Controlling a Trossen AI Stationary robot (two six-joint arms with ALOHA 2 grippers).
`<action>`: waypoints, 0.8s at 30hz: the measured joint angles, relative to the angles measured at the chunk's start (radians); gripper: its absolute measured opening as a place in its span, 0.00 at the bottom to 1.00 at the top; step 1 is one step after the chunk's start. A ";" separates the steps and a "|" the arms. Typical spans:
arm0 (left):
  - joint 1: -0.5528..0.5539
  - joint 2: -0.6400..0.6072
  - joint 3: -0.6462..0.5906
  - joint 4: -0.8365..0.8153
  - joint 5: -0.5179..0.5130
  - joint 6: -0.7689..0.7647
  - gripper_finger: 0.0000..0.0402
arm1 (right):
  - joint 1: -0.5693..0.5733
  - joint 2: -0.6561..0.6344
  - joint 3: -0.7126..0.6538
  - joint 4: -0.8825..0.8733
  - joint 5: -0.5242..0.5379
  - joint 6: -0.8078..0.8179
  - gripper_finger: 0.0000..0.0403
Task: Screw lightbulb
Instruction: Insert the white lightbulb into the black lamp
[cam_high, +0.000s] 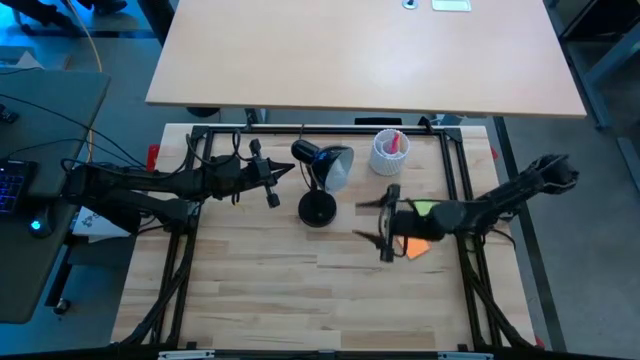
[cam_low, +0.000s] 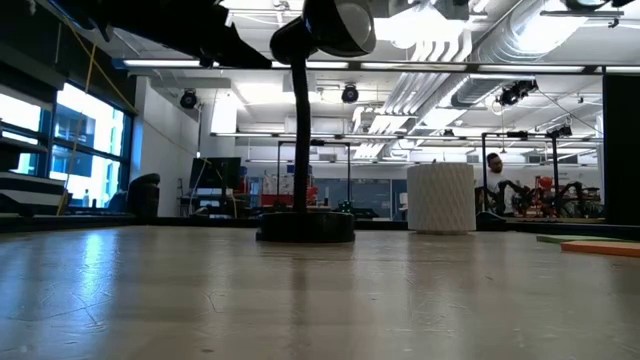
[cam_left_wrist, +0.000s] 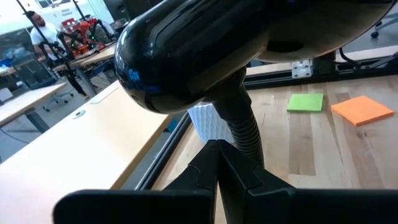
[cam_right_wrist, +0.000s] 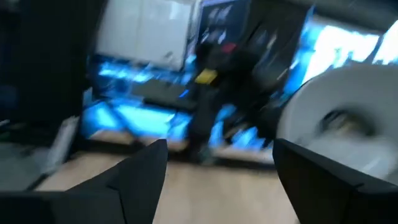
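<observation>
A black desk lamp stands on its round base (cam_high: 317, 210) mid-table. Its head (cam_high: 333, 162) turns its pale open mouth (cam_right_wrist: 346, 127) toward the table's right side. My left gripper (cam_high: 272, 186) is shut and level, just left of the lamp's ribbed neck (cam_left_wrist: 246, 134); the high view shows a gap between them. My right gripper (cam_high: 374, 220) is open and level, right of the lamp base, with nothing between its fingers (cam_right_wrist: 144, 167). It points toward the lamp. The lightbulb does not show in any view.
A white ribbed cup (cam_high: 389, 151) holding a red item stands at the far side, right of the lamp head. A green note (cam_high: 426, 209) and an orange note (cam_high: 418, 248) lie under my right arm. A black frame rail (cam_high: 330, 129) runs along the far edge. The near half of the table (cam_high: 300, 300) is bare wood.
</observation>
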 joint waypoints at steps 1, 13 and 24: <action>0.000 0.000 0.000 -0.003 0.000 -0.003 0.00 | -0.015 0.000 0.000 0.033 0.002 -0.031 0.72; 0.002 0.007 0.000 0.002 0.000 -0.010 0.00 | -0.230 0.002 0.125 -0.168 0.029 0.077 0.73; 0.007 0.078 0.000 0.033 -0.001 -0.023 0.00 | -0.274 0.109 0.191 -0.196 0.093 0.197 0.79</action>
